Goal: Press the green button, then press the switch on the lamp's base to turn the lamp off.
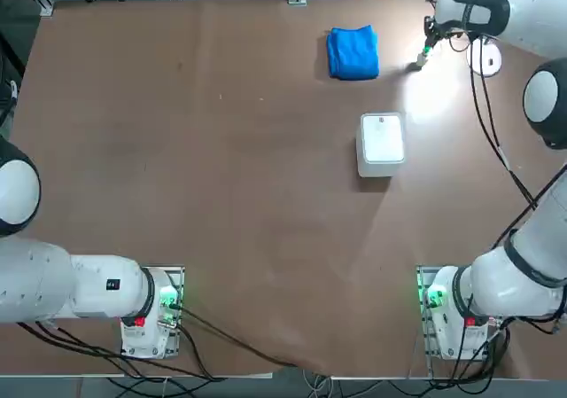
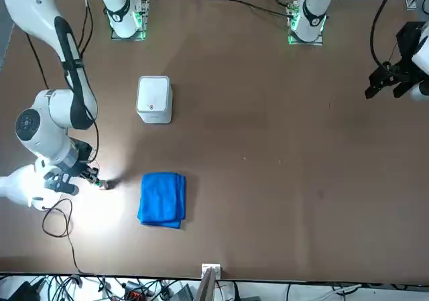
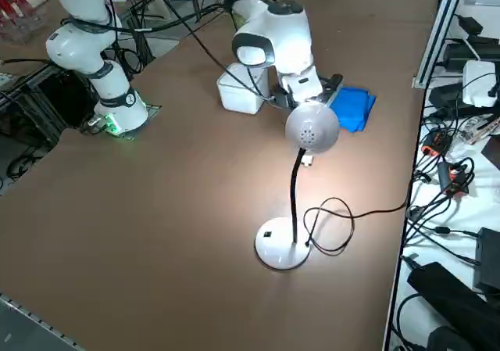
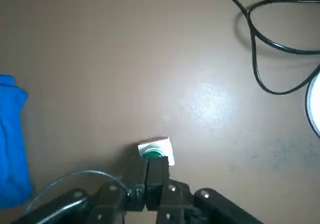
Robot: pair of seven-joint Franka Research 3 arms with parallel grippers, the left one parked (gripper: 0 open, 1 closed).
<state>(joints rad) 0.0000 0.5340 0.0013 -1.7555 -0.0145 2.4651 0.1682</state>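
Fingertips of my right gripper [image 4: 151, 165] pinched together and hovering over the green button [image 4: 155, 151], far right of the table, blue cloth [image 1: 353, 52] just to its left, lamp's base [image 3: 281, 245] further right, lamp [image 3: 310, 130] lit.
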